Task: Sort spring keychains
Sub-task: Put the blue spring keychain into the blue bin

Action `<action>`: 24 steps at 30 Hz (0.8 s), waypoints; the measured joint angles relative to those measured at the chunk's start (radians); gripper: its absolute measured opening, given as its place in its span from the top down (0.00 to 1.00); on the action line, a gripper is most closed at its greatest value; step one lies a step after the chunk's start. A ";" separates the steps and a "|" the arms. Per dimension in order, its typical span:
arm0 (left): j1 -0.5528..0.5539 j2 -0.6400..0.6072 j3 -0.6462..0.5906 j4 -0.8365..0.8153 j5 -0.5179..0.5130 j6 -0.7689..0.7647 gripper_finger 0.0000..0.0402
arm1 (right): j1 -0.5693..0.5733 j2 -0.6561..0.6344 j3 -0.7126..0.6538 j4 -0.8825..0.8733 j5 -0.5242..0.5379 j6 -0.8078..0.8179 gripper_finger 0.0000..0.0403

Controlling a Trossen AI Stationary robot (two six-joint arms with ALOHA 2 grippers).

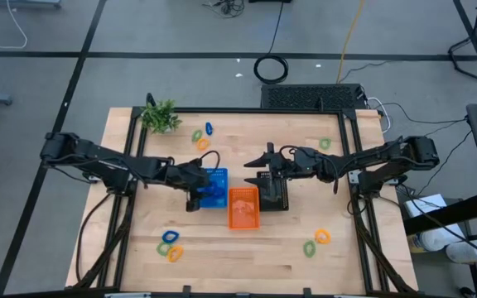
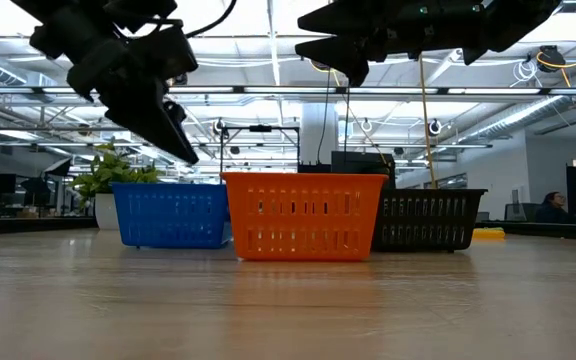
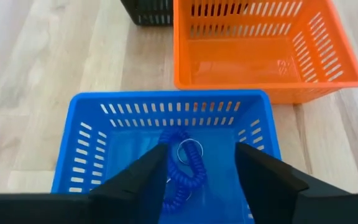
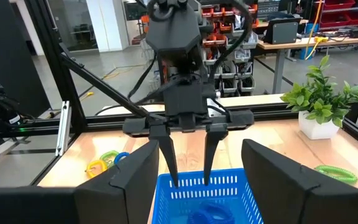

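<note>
My left gripper [image 3: 197, 183] hangs open, slanting down over the blue basket [image 1: 218, 189]. A blue spring keychain [image 3: 182, 168] lies on that basket's floor below the fingers, untouched. The orange basket [image 1: 243, 207] and the black basket [image 1: 275, 194] stand beside it. My right gripper [image 1: 253, 164] stands open and level above the black basket, facing the left gripper [image 4: 188, 158], with nothing between its fingers. More spring keychains lie on the table: three at the far left [image 1: 202, 136], three at the near left [image 1: 170, 246], two at the near right [image 1: 316, 242] and a green one at the far right [image 1: 325, 143].
A green plant sprig [image 1: 161, 116] in a white pot stands at the table's far left corner. The three baskets sit close together at the table's middle. A black frame rail [image 1: 255, 110] runs along the table's far edge.
</note>
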 joint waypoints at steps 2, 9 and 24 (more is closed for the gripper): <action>0.000 -0.017 0.000 0.003 -0.006 0.001 0.50 | 0.000 0.000 0.000 0.000 0.000 0.000 0.46; 0.000 -0.095 0.000 0.004 -0.017 0.025 0.50 | 0.000 0.000 0.000 0.000 0.000 0.000 0.47; 0.000 -0.293 0.000 0.034 -0.289 0.105 0.50 | 0.000 0.000 0.000 -0.008 0.000 0.000 0.47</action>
